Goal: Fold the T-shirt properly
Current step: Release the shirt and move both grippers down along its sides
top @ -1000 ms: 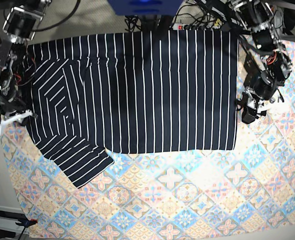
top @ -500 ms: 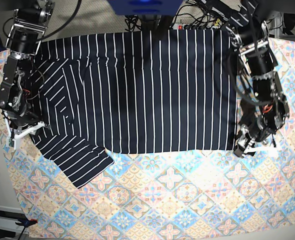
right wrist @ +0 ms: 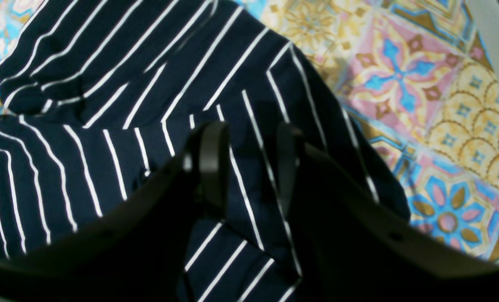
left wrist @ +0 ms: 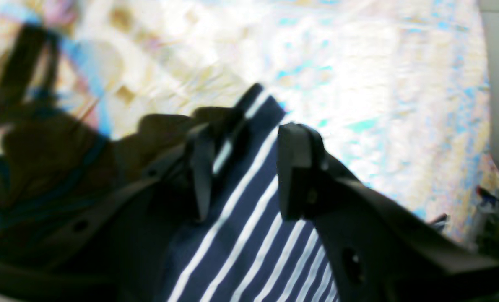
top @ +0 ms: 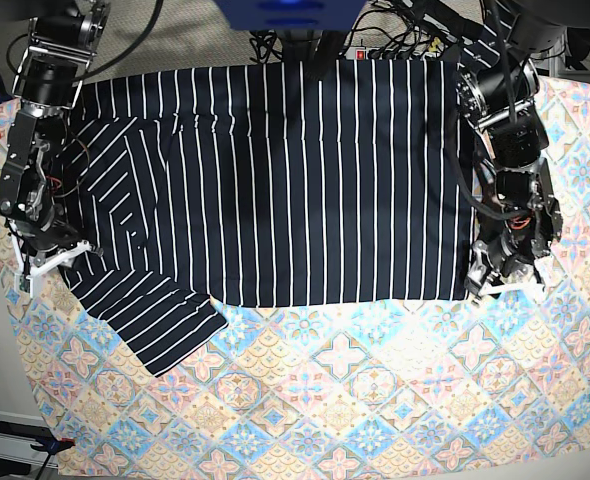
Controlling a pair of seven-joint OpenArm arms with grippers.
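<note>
- Pastel blue, orange and pink tile-patterned tablecloth (top: 375,400) covers the table; black cables lie past its far edge.
- Dark navy short-sleeved T-shirt of soft cloth with thin white stripes (top: 295,180) lies spread flat over the far half of the table, its body reaching the far edge.
- One sleeve (top: 160,320) juts out toward the near left corner in the base view, its stripes running at a slant.
- Left pincer (top: 478,283) sits at the shirt's near corner on the base view's right side. In the left wrist view its two dark fingers (left wrist: 293,176) stand apart with the striped corner of cloth (left wrist: 249,201) between them; whether they touch the cloth cannot be told, as the view is blurred.
- Right pincer (top: 55,258) sits at the shirt's edge on the base view's left side, by the sleeve seam. In the right wrist view its black fingers (right wrist: 211,163) stand parted over rumpled striped cloth (right wrist: 107,105), nothing clamped.
</note>
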